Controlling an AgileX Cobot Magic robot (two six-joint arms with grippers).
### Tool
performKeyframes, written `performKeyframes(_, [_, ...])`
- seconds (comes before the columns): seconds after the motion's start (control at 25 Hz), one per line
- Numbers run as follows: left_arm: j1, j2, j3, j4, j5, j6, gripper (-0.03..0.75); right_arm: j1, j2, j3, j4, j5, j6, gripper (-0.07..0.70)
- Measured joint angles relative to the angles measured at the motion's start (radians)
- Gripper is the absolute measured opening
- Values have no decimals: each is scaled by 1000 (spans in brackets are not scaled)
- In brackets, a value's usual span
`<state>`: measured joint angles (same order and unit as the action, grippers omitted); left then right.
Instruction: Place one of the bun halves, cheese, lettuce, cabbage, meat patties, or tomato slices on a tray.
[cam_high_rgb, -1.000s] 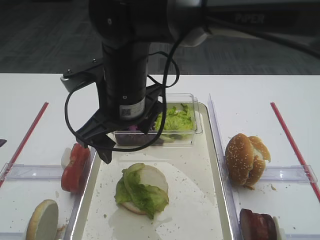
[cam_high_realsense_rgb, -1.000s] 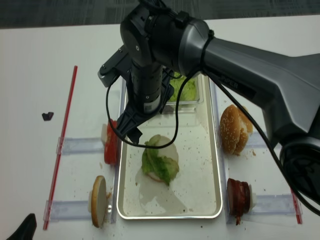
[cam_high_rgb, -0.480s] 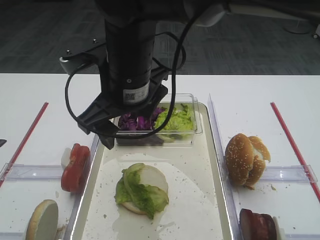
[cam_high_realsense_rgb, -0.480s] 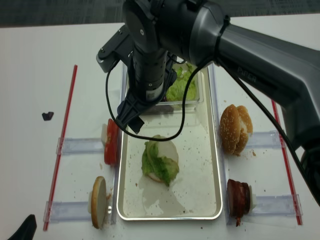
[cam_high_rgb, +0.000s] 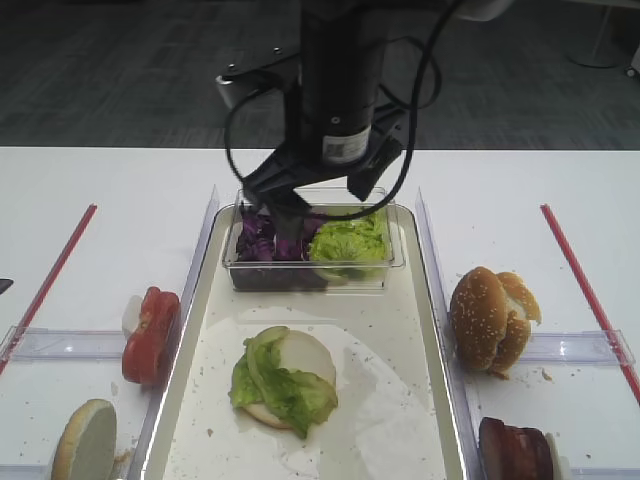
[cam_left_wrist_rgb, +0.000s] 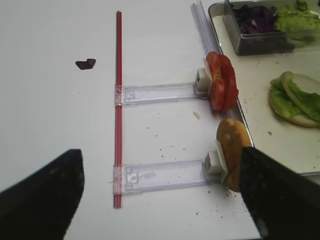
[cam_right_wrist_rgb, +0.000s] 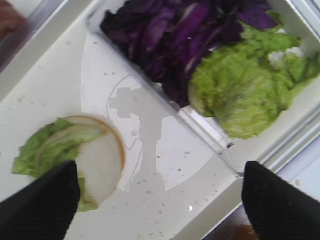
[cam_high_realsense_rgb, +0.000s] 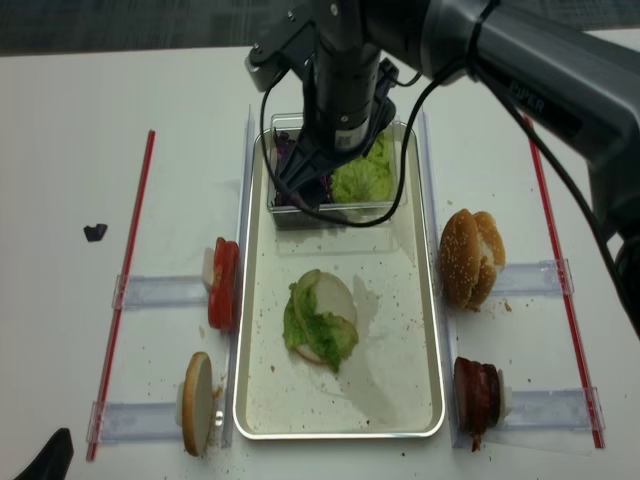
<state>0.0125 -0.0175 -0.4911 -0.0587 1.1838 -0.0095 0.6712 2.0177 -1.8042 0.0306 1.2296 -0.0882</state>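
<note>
Taking the tray (cam_high_rgb: 425, 330) as the landmark and going from its left: a bun half (cam_high_rgb: 85, 441) stands on edge off the near left corner, and the tomato slices (cam_high_rgb: 150, 333) stand on edge in a stack just outside the left rim, the stack running along that rim. The left gripper (cam_left_wrist_rgb: 160, 192) shows only two dark fingertips spread wide apart over the table (cam_left_wrist_rgb: 50, 125), well left of the tray, holding nothing. On the tray floor lies a bun half with lettuce (cam_high_rgb: 284, 378) draped over it, cut face up. At the tray's far end a clear tub (cam_high_rgb: 312, 276) holds purple cabbage (cam_high_rgb: 262, 236) on its left and green lettuce on its right. The right gripper (cam_high_realsense_rgb: 302, 188) hangs over the cabbage side with its jaws wide apart and nothing between them. Right of the tray stand sesame bun halves (cam_high_rgb: 488, 318) on edge, and meat patties (cam_high_rgb: 515, 450) nearer
</note>
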Motion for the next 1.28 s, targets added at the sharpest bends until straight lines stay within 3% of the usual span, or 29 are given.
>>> performKeyframes(0.64, [0,0,0,0,0,0,580,-412,0,0,-47,0,-9,671])
performKeyframes(1.28, [0,0,0,0,0,0,580,-669,0,0,-51,0,-11,671])
